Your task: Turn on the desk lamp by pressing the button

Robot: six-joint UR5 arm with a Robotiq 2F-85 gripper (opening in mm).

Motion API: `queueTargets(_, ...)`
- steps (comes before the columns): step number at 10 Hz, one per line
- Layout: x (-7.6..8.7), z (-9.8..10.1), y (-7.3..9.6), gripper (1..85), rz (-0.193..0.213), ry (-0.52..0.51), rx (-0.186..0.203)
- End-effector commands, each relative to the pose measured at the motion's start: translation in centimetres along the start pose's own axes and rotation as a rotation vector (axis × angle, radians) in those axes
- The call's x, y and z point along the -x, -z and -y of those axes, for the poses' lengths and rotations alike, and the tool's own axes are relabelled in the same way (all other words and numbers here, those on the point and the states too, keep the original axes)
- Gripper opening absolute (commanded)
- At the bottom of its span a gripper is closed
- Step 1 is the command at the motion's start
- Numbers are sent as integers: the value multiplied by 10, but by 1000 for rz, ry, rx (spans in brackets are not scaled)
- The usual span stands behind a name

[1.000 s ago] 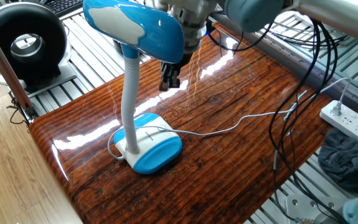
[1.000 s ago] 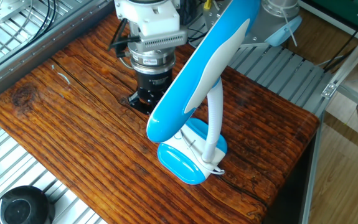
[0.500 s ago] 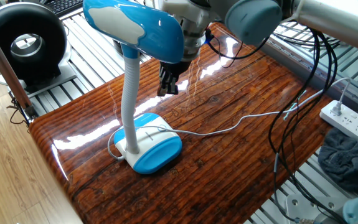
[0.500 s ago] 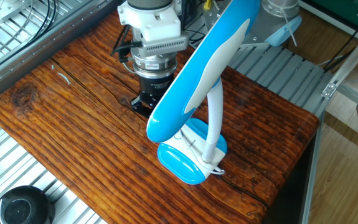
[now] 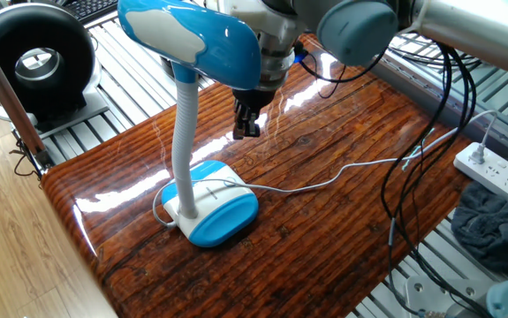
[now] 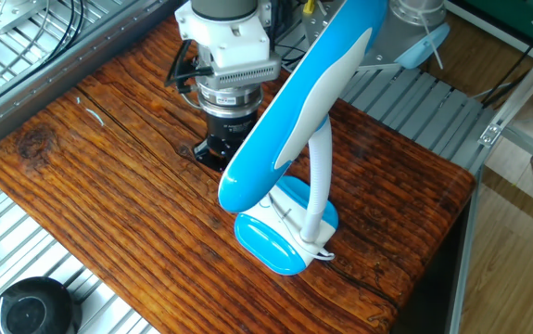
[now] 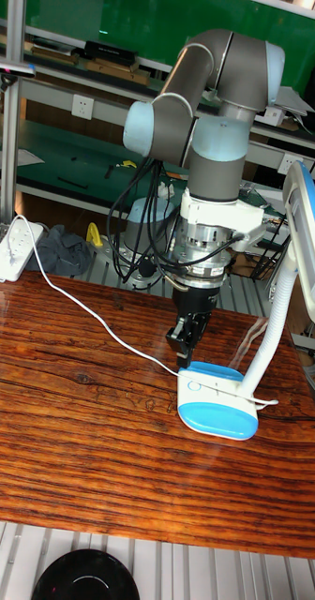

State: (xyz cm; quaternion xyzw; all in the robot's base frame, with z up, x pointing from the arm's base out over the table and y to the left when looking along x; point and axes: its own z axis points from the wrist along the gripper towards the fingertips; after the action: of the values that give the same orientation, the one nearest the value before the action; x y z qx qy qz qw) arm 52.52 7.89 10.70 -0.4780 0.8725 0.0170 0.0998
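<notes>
The lamp head [image 5: 192, 40] overhangs its base [image 5: 218, 210], crowding the hand [image 5: 246, 131].

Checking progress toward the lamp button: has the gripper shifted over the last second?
Yes. In one fixed view the gripper has slid right, farther from the desk lamp gooseneck, which hasn't moved.

My feeds are bright and evenly lit from overhead; white glare streaks the glossy table [image 5: 324, 185] near its far edge, and the lamp head [image 5: 192, 40] shows highlights. Shadows stay soft. Focus is sharp in the tall view, though verticals lean slightly at the edges
</notes>
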Motion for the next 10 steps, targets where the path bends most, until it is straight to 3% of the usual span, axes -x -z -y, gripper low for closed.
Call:
queueTargets(1, 5, 1, 6, 10, 3, -15, 4)
queueTargets(4, 11, 3, 16, 10, -10, -33, 5)
queueTargets(6, 24, 3, 23, 10, -2, -43, 15)
queueTargets(8, 21, 5, 23, 10, -15, -48, 9)
queueTargets(10, 25, 4, 23, 10, 1, -66, 14)
